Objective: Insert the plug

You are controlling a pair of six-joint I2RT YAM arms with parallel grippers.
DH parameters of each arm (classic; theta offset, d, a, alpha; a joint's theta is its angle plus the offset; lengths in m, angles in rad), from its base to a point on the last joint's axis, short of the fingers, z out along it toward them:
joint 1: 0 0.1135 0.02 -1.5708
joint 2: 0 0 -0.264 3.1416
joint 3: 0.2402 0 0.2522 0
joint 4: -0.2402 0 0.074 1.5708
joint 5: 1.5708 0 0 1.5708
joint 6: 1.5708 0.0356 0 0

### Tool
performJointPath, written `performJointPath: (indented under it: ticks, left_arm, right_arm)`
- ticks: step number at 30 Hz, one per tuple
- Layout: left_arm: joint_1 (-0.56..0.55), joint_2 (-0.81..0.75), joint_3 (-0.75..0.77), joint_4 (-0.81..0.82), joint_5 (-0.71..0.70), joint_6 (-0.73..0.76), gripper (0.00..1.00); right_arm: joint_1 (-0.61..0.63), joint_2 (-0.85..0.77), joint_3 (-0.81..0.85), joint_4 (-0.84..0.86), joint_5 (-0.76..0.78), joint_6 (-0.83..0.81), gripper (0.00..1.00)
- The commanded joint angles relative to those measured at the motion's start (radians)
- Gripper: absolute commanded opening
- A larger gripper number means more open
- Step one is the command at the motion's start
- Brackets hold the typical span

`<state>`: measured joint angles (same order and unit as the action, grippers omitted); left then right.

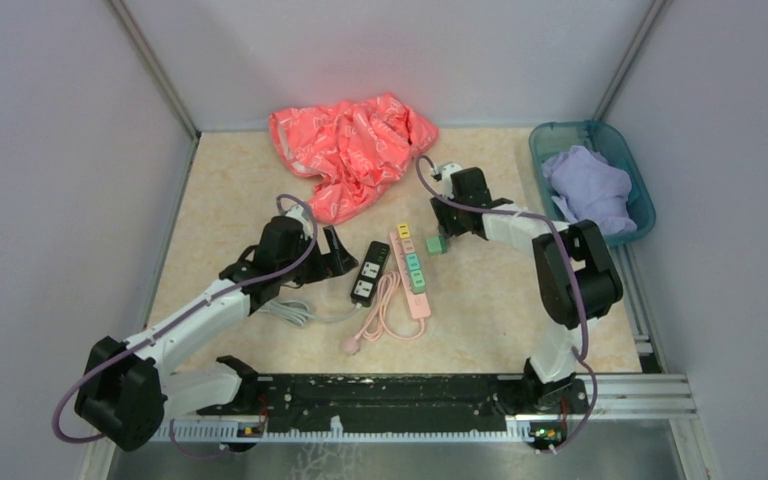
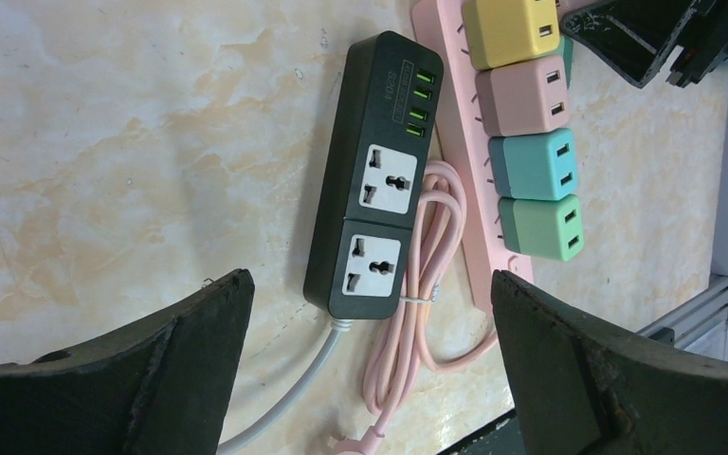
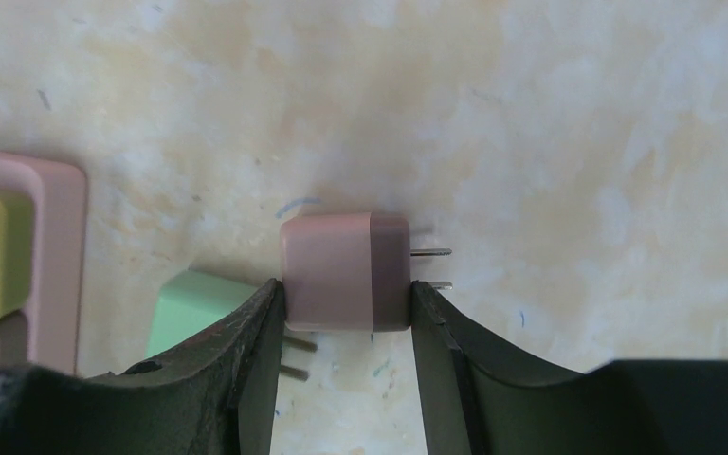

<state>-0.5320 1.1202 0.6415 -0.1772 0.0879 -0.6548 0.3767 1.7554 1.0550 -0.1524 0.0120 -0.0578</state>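
Pink plastic forms the body of the adapter plug [image 3: 341, 275], the task's thing. It sits between the fingers of the right gripper [image 3: 346, 289], low over the table [image 3: 578, 114]. The jaws are narrowed onto it, one finger pressing each opposite side face. This grip leaves the two metal prongs clear, projecting sideways past one finger, so they can probably be turned toward a socket without regripping.

A green adapter [image 3: 194, 303] lies loose on the table just beyond the other finger. Further out on that side is the edge of the pink power strip [image 3: 62, 237].

The left gripper [image 2: 370, 284] hangs over the black power strip [image 2: 379, 180] with its jaws wide and nothing between them. The strip's two large sockets lie just ahead of the fingertips, and both are unoccupied. This posture suggests the arm is placed to pin the strip down while the plug is pushed in. Which strip is the target cannot be determined.
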Motion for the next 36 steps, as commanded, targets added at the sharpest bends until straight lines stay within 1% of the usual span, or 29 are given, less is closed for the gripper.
performJointPath:
  ticks: [1, 4, 8, 13, 18, 20, 23, 28, 32, 36]
  left_arm:
    - [0.004, 0.001, 0.010, 0.042, 0.042, -0.006, 1.00]
    - [0.004, 0.009, 0.010, 0.052, 0.054, -0.006, 1.00]
    - [0.004, 0.021, 0.012, 0.059, 0.076, -0.007, 1.00]
    - [0.003, 0.037, 0.010, 0.061, 0.095, -0.008, 1.00]
    - [0.003, 0.035, 0.007, 0.065, 0.101, -0.010, 1.00]
    - [0.004, 0.035, 0.007, 0.065, 0.102, -0.009, 1.00]
    - [0.004, 0.032, 0.011, 0.064, 0.105, -0.009, 1.00]
    - [0.004, 0.036, 0.022, 0.074, 0.126, -0.019, 1.00]
    - [0.003, 0.040, 0.034, 0.081, 0.153, -0.031, 1.00]
    - [0.004, 0.037, 0.043, 0.101, 0.185, -0.046, 1.00]
  right_arm:
    - [-0.005, -0.092, -0.069, -0.004, 0.126, 0.144, 0.32]
    - [-0.005, -0.156, -0.124, -0.017, 0.168, 0.234, 0.33]
    - [-0.005, -0.199, -0.191, -0.015, 0.229, 0.297, 0.44]
    - [-0.005, -0.207, -0.206, -0.004, 0.236, 0.311, 0.56]
    - [-0.005, -0.186, -0.205, 0.001, 0.227, 0.309, 0.63]
    - [-0.005, -0.180, -0.206, 0.001, 0.234, 0.311, 0.63]
    - [-0.005, -0.191, -0.209, 0.003, 0.243, 0.312, 0.59]
    - [-0.005, -0.225, -0.215, 0.009, 0.224, 0.308, 0.48]
    - [-0.004, -0.262, -0.224, 0.007, 0.214, 0.308, 0.43]
    - [0.013, -0.328, -0.239, 0.004, 0.204, 0.312, 0.40]
